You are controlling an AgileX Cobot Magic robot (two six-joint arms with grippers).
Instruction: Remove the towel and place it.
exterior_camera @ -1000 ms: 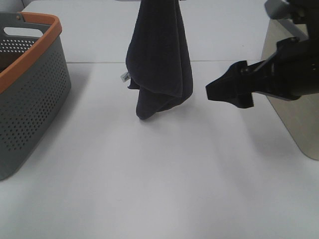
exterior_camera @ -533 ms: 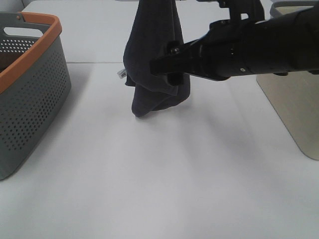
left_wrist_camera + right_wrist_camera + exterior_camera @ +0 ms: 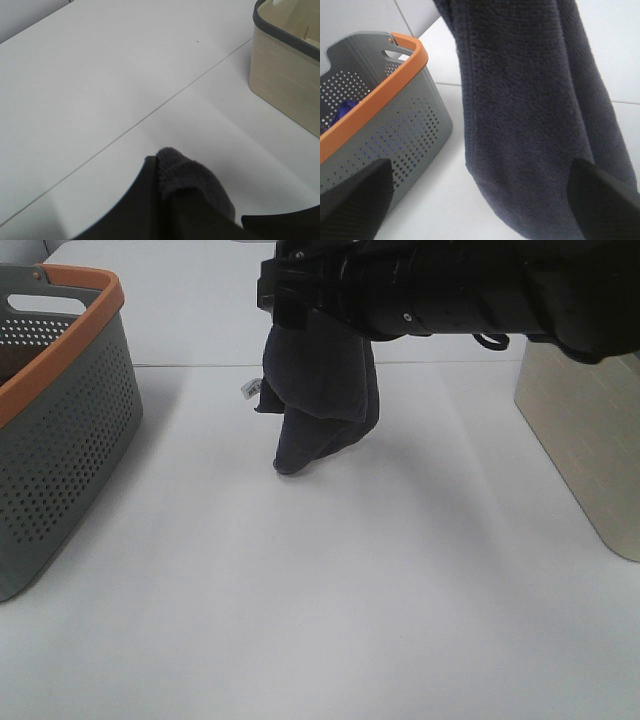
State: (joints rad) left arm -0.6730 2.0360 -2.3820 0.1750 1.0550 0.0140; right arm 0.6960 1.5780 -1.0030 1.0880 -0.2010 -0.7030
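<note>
The dark navy towel hangs bunched above the white table, its lowest fold close to the surface, with a small white tag at its left edge. In the left wrist view my left gripper is shut on a tuft of the towel; in the exterior view it is out of sight above the frame. My right gripper reaches across from the right to the towel's upper part. In the right wrist view it is open, with the towel hanging between its two dark fingertips.
A grey perforated basket with an orange rim stands at the left; it also shows in the right wrist view with something blue inside. A beige bin stands at the right, also in the left wrist view.
My right arm has swung left across the table and risen to the towel's upper part. The towel hangs in much the same place.
</note>
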